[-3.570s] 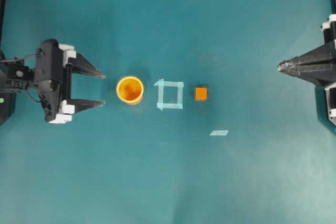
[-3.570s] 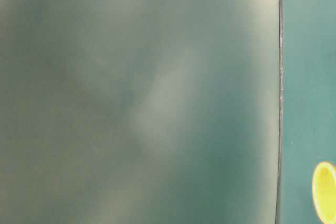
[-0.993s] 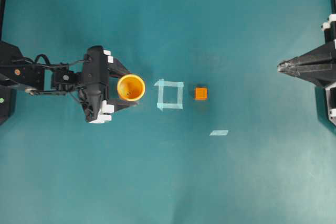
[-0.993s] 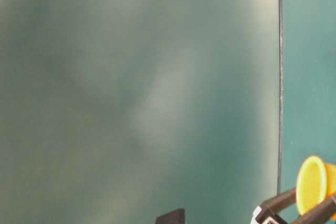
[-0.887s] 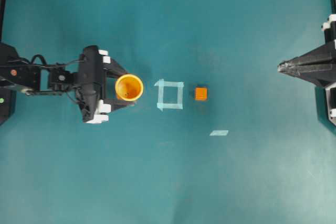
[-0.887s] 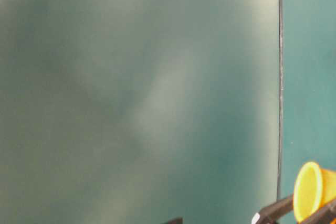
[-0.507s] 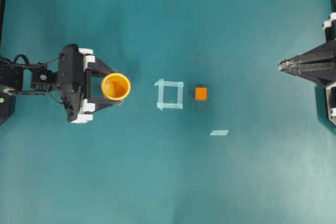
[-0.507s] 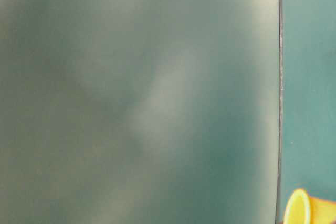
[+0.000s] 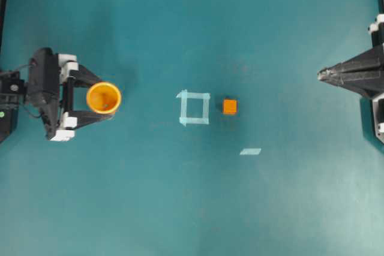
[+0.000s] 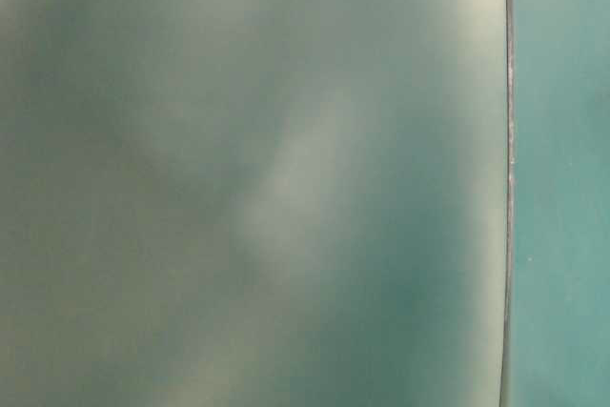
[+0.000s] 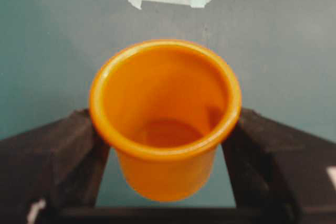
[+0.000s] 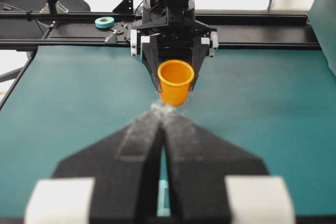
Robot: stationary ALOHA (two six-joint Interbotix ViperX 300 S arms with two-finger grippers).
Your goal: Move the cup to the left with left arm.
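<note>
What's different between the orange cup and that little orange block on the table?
The cup is round, open-topped and wider; the block is a small square cube. The cup sits far left, clamped between the fingers of the left pincer, while the block lies untouched just right of the tape square. In the right wrist view the cup seems lifted off the table; the block rests on it. Both are orange.

Bare mat (image 9: 180, 196) all round; only cube (image 9: 230, 107) beside tape square (image 9: 194, 108) mid-table.

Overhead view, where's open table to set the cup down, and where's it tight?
Bare table lies all around the left gripper, which holds the cup. It is tighter at the tape square, the orange cube and the tape strip.
</note>
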